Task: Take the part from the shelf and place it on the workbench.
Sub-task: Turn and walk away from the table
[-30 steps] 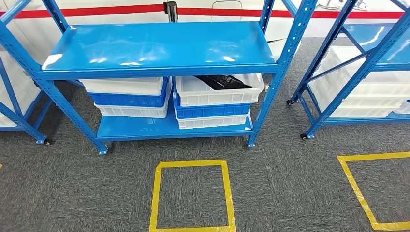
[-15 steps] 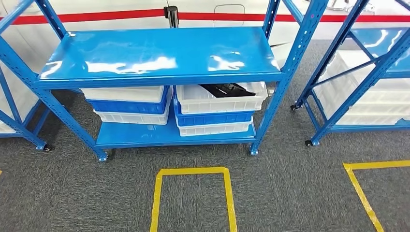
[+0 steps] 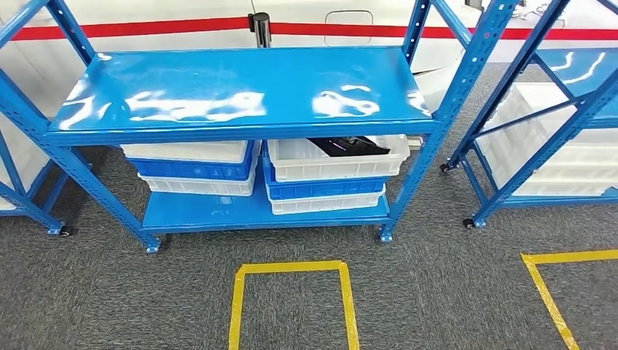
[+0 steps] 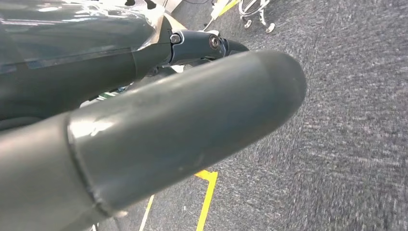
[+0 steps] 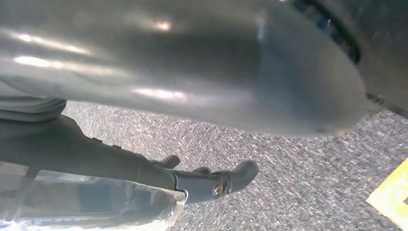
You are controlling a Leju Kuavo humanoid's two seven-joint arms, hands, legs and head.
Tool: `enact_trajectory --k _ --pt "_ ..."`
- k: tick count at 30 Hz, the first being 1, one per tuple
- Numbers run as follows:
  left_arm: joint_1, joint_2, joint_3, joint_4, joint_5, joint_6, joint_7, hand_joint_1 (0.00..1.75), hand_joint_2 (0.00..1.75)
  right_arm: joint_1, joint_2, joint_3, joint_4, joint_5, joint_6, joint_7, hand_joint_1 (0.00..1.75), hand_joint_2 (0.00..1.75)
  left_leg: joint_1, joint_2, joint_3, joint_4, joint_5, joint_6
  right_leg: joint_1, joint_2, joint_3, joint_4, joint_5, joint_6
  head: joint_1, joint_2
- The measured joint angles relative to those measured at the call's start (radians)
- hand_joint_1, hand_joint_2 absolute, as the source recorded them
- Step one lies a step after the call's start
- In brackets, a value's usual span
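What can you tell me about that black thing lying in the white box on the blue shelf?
The black part lies in the top white crate of the right-hand stack, on the lower level of the blue rack. It looks flat, elongated and dark, perhaps plastic, with a faint pinkish spot near one end. It lies slanted, one end near the crate's rim. The shelf above hides part of it, so its full shape is unclear. Nothing else touches it.

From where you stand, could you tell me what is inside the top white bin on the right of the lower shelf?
A black part lies in the top white bin. The blue upper shelf covers the bin's back, so the rest is hidden.
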Motion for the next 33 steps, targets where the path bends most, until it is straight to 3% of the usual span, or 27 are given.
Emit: enact_trajectory --k 2,5,6,7,9,11,13,14,16,18,20,21,22,23,25,26,28,31,33 --pt "0.000 0.000 0.000 0.000 -0.001 0.004 0.000 0.00 0.00 -0.002 0.000 0.000 0.000 0.002 0.000 0.000 0.00 0.00 0.003 -0.009 0.010 -0.012 0.002 0.014 0.000 -0.003 -0.020 0.057 -0.032 0.003 0.001 0.000" --pt "0.000 0.000 0.000 0.000 0.000 0.007 0.000 0.00 0.00 -0.003 0.001 0.000 0.000 0.004 0.002 0.000 0.00 0.00 -0.001 -0.025 0.014 -0.014 -0.005 0.027 -0.004 0.002 -0.135 0.255 -0.105 -0.001 0.002 0.000" --pt "0.001 0.000 0.000 0.000 0.000 0.008 0.000 0.00 0.00 -0.002 0.001 0.000 0.000 0.004 0.002 0.000 0.00 0.00 -0.002 -0.034 0.016 -0.014 -0.007 0.028 -0.005 0.003 -0.162 0.288 -0.107 0.004 0.002 0.000" --pt "0.001 0.000 0.000 0.000 0.002 0.007 0.000 0.00 0.00 0.000 0.001 0.000 0.000 0.005 0.003 0.000 0.00 0.00 -0.003 -0.045 0.019 -0.013 -0.008 0.028 -0.005 0.004 -0.170 0.281 -0.088 0.011 0.002 0.000" --pt "0.002 0.000 0.000 0.000 0.004 0.007 0.000 0.00 0.00 0.002 0.000 0.000 0.000 0.005 0.003 0.000 0.00 0.00 -0.003 -0.065 0.026 -0.013 -0.011 0.024 -0.005 0.018 -0.134 0.164 -0.015 0.025 0.003 0.000" --pt "0.002 -0.001 0.000 0.000 0.006 0.005 0.000 0.00 0.00 0.002 -0.002 0.000 0.000 0.006 0.003 0.000 0.00 0.87 -0.006 -0.082 0.031 -0.012 -0.016 0.016 -0.002 0.045 -0.095 0.048 0.045 0.017 0.003 0.000" --pt "0.003 -0.002 0.000 0.001 0.006 0.004 0.000 0.00 0.00 -0.002 -0.004 0.000 0.000 0.006 0.003 -0.001 0.00 1.75 -0.007 -0.094 0.032 -0.013 -0.020 0.004 0.004 0.054 -0.086 0.016 0.061 -0.006 0.003 0.000" --pt "0.003 -0.002 0.000 0.001 0.007 0.004 0.000 0.00 0.00 -0.004 -0.003 0.000 0.000 0.008 0.003 -0.002 0.00 1.75 -0.005 -0.099 0.032 -0.014 -0.021 -0.002 0.003 0.048 -0.083 0.013 0.063 -0.016 0.004 0.000" --pt "0.005 -0.002 0.000 0.001 0.009 0.005 0.000 0.00 0.00 -0.006 -0.003 0.000 0.000 0.011 0.004 -0.003 0.00 1.75 -0.001 -0.085 0.026 0.004 -0.034 -0.012 -0.004 0.035 -0.072 0.006 0.069 -0.034 0.002 0.000" --pt "0.006 -0.003 0.000 0.001 0.010 0.005 0.000 0.00 0.00 -0.005 -0.001 0.000 0.000 0.013 0.005 -0.003 0.00 1.75 0.001 -0.052 -0.011 0.089 -0.087 -0.021 -0.011 0.021 -0.063 0.001 0.073 -0.047 -0.003 0.000" --pt "0.006 -0.003 0.000 0.001 0.011 0.005 0.000 0.00 0.00 -0.004 -0.001 0.000 0.000 0.014 0.005 -0.004 0.00 0.87 0.004 -0.035 -0.075 0.214 -0.147 -0.032 -0.010 0.007 -0.063 0.001 0.072 -0.052 -0.005 0.000" --pt "0.007 -0.002 0.000 0.001 0.012 0.005 0.000 0.00 0.00 -0.003 0.000 0.000 0.000 0.015 0.005 -0.004 0.00 0.44 0.006 -0.032 -0.098 0.252 -0.156 -0.036 -0.010 0.002 -0.063 0.001 0.070 -0.052 -0.005 0.000" --pt "0.008 -0.002 0.001 0.001 0.014 0.005 0.000 0.00 0.00 -0.003 0.000 0.000 0.000 0.015 0.005 -0.004 0.00 0.00 0.009 -0.029 -0.102 0.254 -0.144 -0.039 -0.011 -0.002 -0.062 0.002 0.069 -0.050 -0.005 0.000" --pt "0.010 -0.001 0.001 0.001 0.015 0.006 0.001 0.00 0.00 -0.003 0.000 0.000 0.000 0.015 0.004 -0.004 0.00 0.00 0.012 -0.026 -0.085 0.218 -0.116 -0.042 -0.012 -0.005 -0.060 0.002 0.066 -0.047 -0.005 0.000" --pt "0.013 0.001 0.002 0.001 0.017 0.007 0.002 0.00 0.00 -0.003 0.001 0.000 0.000 0.011 0.002 -0.003 0.00 0.00 0.016 -0.012 -0.016 0.084 -0.051 -0.044 -0.011 -0.009 -0.054 0.003 0.059 -0.037 -0.007 0.000" --pt "0.013 0.001 0.002 0.001 0.015 0.008 0.002 0.00 0.00 -0.004 0.002 0.000 0.000 0.009 0.000 -0.003 0.00 0.00 0.015 -0.009 0.013 0.032 -0.032 -0.040 -0.007 -0.010 -0.053 0.003 0.055 -0.030 -0.006 0.000" --pt "0.013 0.000 0.002 0.001 0.011 0.010 0.002 0.00 0.00 -0.006 0.001 0.000 0.000 0.006 -0.003 -0.001 0.00 0.00 0.013 -0.007 0.036 -0.010 -0.025 -0.031 0.005 -0.012 -0.053 0.005 0.043 -0.028 -0.005 0.000" --pt "0.013 -0.002 0.002 0.001 0.009 0.013 0.002 0.00 0.00 -0.006 -0.001 -0.003 0.000 0.005 -0.010 0.001 0.00 0.00 0.003 -0.011 0.037 -0.012 -0.023 -0.024 0.011 -0.013 -0.050 0.003 0.043 -0.031 -0.003 0.000" --pt "0.014 -0.002 0.003 0.001 0.010 0.016 0.002 0.00 0.87 -0.005 -0.001 -0.006 0.000 0.004 -0.015 0.003 0.00 0.00 -0.003 -0.011 0.037 -0.012 -0.025 -0.017 0.010 -0.013 -0.048 0.000 0.045 -0.027 -0.004 0.000"
